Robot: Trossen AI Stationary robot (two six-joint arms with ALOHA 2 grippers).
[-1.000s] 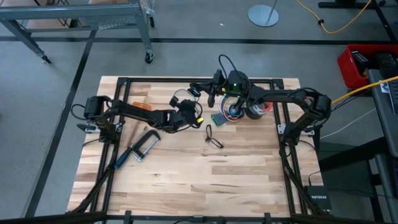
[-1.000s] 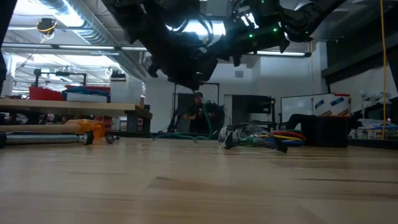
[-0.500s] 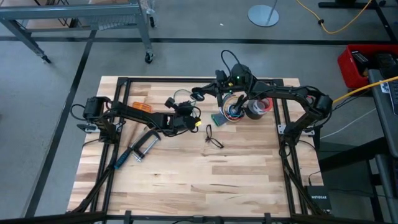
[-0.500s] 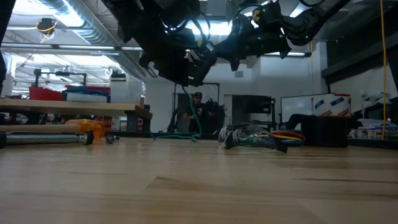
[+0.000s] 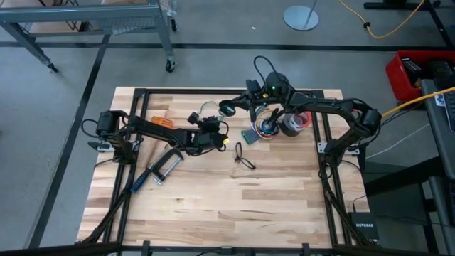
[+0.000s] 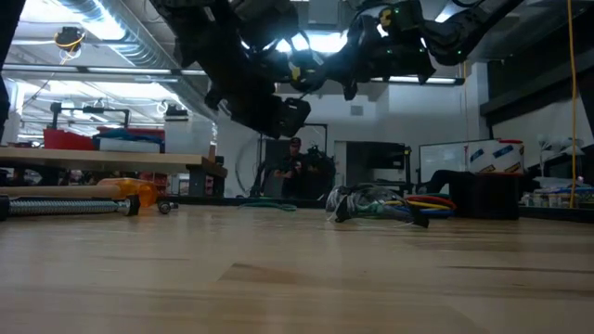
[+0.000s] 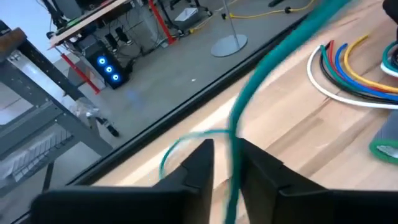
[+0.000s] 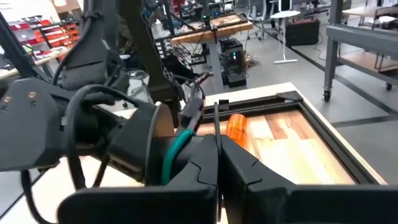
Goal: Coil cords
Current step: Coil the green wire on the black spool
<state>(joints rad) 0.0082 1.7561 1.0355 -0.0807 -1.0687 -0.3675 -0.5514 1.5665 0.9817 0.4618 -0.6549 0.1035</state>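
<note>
Where raised off the table [image 5: 213,206], at about 12 o'clock from its centre, shows as one thin cord [image 7: 274,52], sagging in a loose loop between the two grippers. Judged light, springy and stiff enough to hold a curve; likely smooth in the sheath and apt to spring out of a coil once released. Finds the right gripper [image 8: 217,146] at 12 o'clock, closed, pinching a thin dark strand, taken to be the cord. Finds the left gripper [image 5: 217,130] at 11 o'clock, just beside the right, straddling the cord in its wrist view; cannot tell whether clamped. Notes a small yellow piece [image 5: 226,140] close at 3 o'clock of the left gripper. Advises taking hold on the bare run with light pressure. Advises keeping loops off the multicoloured wire bundle [image 5: 266,126] at 1 o'clock: snag risk. Records the metal clamp [image 5: 160,171] at 8 o'clock, well apart.
</note>
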